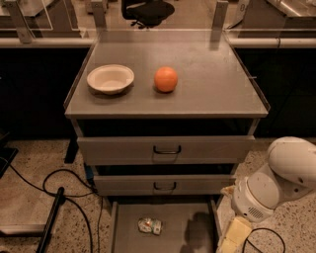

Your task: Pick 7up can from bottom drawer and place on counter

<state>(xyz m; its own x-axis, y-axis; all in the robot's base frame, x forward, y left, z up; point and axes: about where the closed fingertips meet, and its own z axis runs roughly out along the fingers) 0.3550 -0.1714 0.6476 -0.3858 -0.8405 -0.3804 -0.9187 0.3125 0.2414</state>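
A lab — metal drawer cabinet (165, 148), floor cables (63, 171).

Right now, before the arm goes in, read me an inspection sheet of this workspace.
Surface: counter, grey metal with raised edges.
Job's things: 7up can lies in the open bottom drawer, left of centre; not yet on the counter.
Clutter: white bowl and orange on the counter, apart.
Grippers: gripper low beside the drawer's right side, apart from the can.
Cables: black cables looped on the floor, left of the cabinet.
Surroundings: upper drawers shut; speckled floor; office chair behind.
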